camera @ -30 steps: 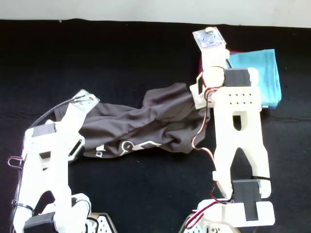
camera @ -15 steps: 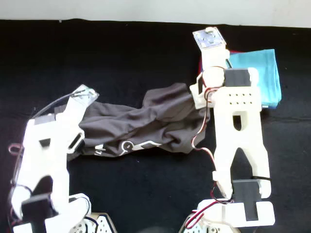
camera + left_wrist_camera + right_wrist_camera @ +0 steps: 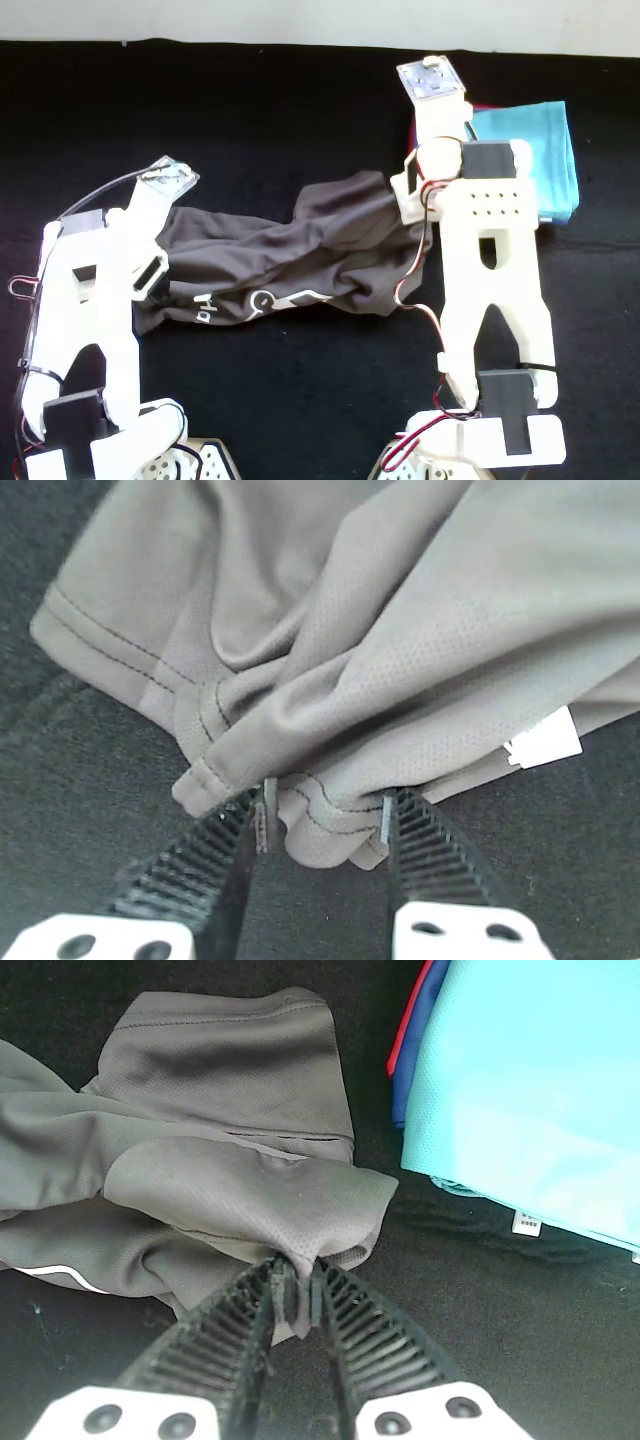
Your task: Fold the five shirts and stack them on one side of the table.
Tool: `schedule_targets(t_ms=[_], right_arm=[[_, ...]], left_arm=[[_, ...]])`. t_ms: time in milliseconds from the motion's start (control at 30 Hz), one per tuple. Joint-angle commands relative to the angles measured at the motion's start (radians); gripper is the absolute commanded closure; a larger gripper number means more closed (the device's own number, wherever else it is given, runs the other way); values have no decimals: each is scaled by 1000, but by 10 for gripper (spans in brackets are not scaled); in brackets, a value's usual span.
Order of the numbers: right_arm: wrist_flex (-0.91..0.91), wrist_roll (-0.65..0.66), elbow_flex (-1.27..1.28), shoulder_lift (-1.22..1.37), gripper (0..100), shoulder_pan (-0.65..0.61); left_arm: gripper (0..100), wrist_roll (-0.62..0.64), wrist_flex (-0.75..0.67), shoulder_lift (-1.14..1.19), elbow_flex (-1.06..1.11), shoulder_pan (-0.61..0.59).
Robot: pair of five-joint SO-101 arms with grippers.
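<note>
Grey shirt (image 3: 300, 250) lies crumpled and stretched sideways across mid frame on the black desk (image 3: 250, 110). White print marks (image 3: 265, 300) run along its lower edge. The white left arm (image 3: 85, 300) rises from the lower left, and its far end covers the shirt's left end. The white right arm (image 3: 490, 260) rises from the lower right, with its upper part over the shirt's right end. Red and black wires (image 3: 412, 275) hang along its left side. A folded turquoise shirt (image 3: 540, 150) lies flat at upper right, partly under the right arm. Small red loop (image 3: 20, 288) at the left edge. Pale strip (image 3: 300, 18) along the top.
</note>
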Motion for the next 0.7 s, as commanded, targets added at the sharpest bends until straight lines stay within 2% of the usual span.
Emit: schedule_targets(t_ms=[0,233,433,600,667], right_arm=[[5,-6,-45,-10,993,8],[5,-6,-45,-8,993,8],[5,-6,-45,-12,993,8],[5,-6,-45,-12,993,8],[5,-6,-45,-12,993,8]], left_arm=[[822,-9,6,-1,27,7],[822,-11,-3,-1,79,10],[824,-9,-115,-1,128,8],[999,-3,-100,-22,87,8],[960,-3,-32,-48,48,8]])
